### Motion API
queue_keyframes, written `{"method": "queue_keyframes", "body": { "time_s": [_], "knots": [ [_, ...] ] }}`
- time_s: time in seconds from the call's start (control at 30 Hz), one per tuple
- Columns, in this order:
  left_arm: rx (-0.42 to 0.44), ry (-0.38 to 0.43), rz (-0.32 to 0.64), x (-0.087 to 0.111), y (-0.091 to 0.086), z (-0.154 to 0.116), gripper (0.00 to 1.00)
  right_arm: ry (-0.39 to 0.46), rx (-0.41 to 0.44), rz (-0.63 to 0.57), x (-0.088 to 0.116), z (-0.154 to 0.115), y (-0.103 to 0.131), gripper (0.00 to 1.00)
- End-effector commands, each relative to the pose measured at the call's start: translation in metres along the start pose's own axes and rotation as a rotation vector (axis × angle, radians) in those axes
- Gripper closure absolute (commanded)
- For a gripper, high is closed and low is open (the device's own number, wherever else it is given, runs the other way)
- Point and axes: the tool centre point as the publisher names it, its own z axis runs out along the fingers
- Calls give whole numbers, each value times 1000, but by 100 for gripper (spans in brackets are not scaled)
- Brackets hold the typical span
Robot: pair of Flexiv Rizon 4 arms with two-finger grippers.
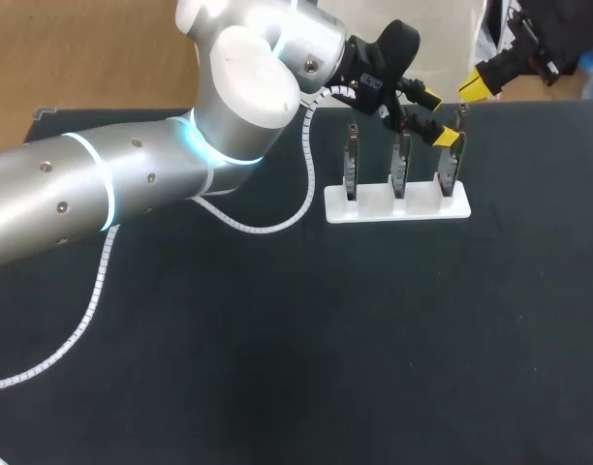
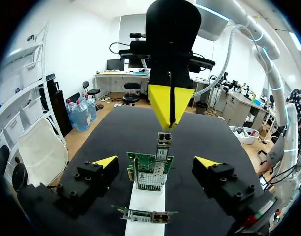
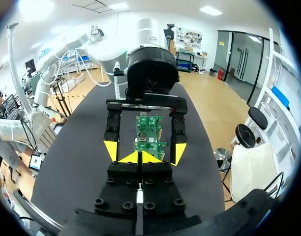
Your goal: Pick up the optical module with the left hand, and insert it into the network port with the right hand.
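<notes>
The optical module point(image 2: 164, 143) stands upright in the port on top of a green network board point(image 2: 150, 169). In the head view that board point(image 1: 450, 172) is the right one of three on a white rack point(image 1: 398, 205), with the module point(image 1: 460, 118) at its top. My left gripper point(image 2: 156, 161) is open, one yellow tip on each side of the board and touching nothing. My right gripper point(image 2: 170, 105) is shut, its joined yellow tips pointing down just over the module's top end. Seen from the right wrist, the right gripper point(image 3: 139, 157) is shut and holds nothing.
Two more boards point(image 1: 350, 165) point(image 1: 399, 167) stand on the rack beside the first, and the nearest one point(image 2: 145, 215) shows under my left gripper. The left arm's white cable point(image 1: 306, 184) hangs close to the rack's left end. Black table point(image 1: 374, 339) stretches in front.
</notes>
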Motion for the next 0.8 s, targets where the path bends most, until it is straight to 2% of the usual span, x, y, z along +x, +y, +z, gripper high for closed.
{"method": "queue_keyframes", "body": {
  "time_s": [0.03, 0.8],
  "knots": [
    [1, 4, -2, -1, 0, 0, 0, -7, -7, 1, 1, 2, -3, 100],
    [1, 4, -2, -1, 0, 0, 0, 5, -11, 22, 9, 7, -13, 100]
  ]
}}
